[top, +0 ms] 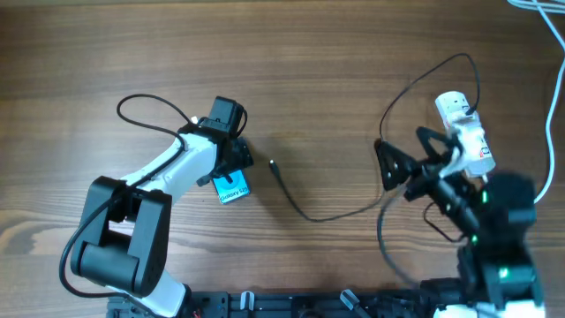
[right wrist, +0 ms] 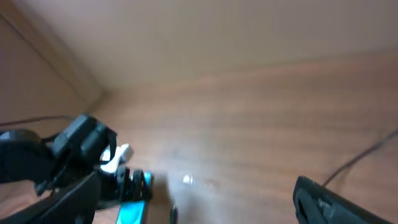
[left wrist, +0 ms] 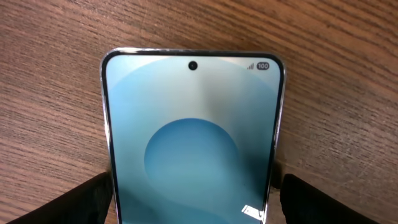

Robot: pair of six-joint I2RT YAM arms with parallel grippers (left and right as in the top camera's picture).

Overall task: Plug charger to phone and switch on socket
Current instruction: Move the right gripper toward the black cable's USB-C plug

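Observation:
The phone lies flat on the wooden table, teal screen up. My left gripper is over its far part. In the left wrist view the phone fills the space between my two black fingers. The fingers straddle its sides, with a small gap on the right. The charger's black cable runs from its connector tip, right of the phone, to a white plug at the socket. My right gripper is open and empty, left of the socket. The right wrist view shows its fingers wide apart.
A thick white cord runs along the right edge of the table. The left arm's black cable loops at the upper left. The right wrist view shows the left arm, the phone and the connector tip, all blurred.

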